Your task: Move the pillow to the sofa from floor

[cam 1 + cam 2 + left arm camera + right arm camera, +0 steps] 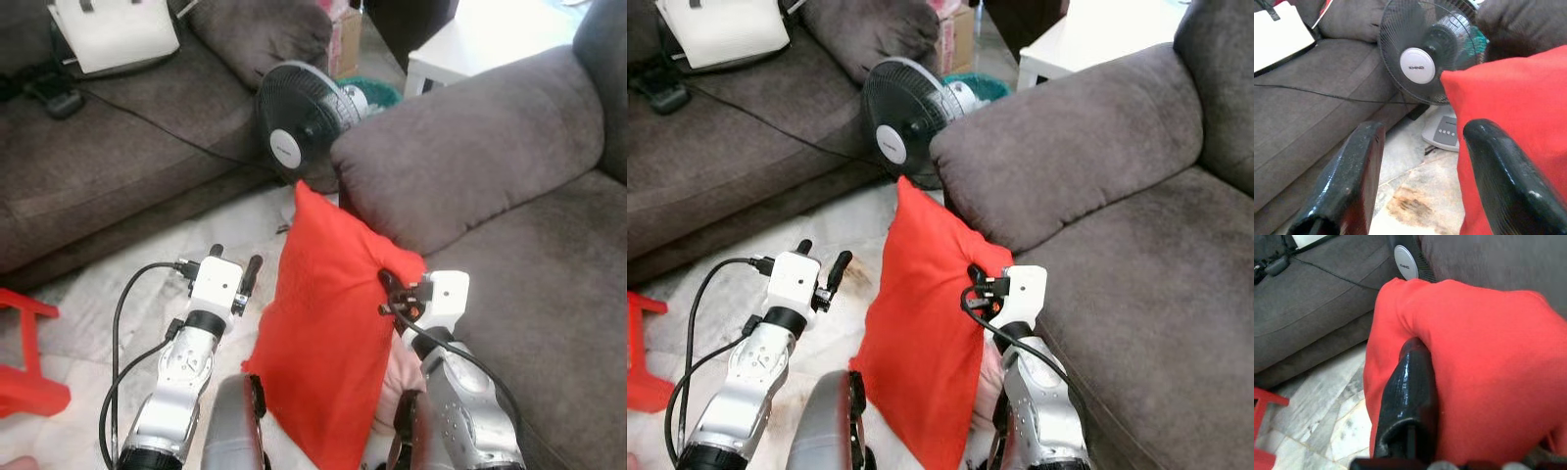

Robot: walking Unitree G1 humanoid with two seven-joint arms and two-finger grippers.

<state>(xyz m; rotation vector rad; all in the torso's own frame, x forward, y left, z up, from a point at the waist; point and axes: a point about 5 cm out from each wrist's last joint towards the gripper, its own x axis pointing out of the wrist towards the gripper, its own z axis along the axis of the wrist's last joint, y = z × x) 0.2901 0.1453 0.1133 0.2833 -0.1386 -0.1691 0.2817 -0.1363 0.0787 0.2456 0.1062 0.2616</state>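
Observation:
A red pillow hangs from my right gripper between my two arms, just in front of the grey sofa on my right. My right gripper is shut on the pillow's right edge, where the cloth bunches over its black finger. My left gripper is open beside the pillow's left edge. Both of its fingers are clear of the red cloth; nothing sits between the two.
A black standing fan is right behind the pillow, by the sofa's armrest. A second grey sofa with a white bag and a cable runs along the left. A red stool is at the far left, a white table behind.

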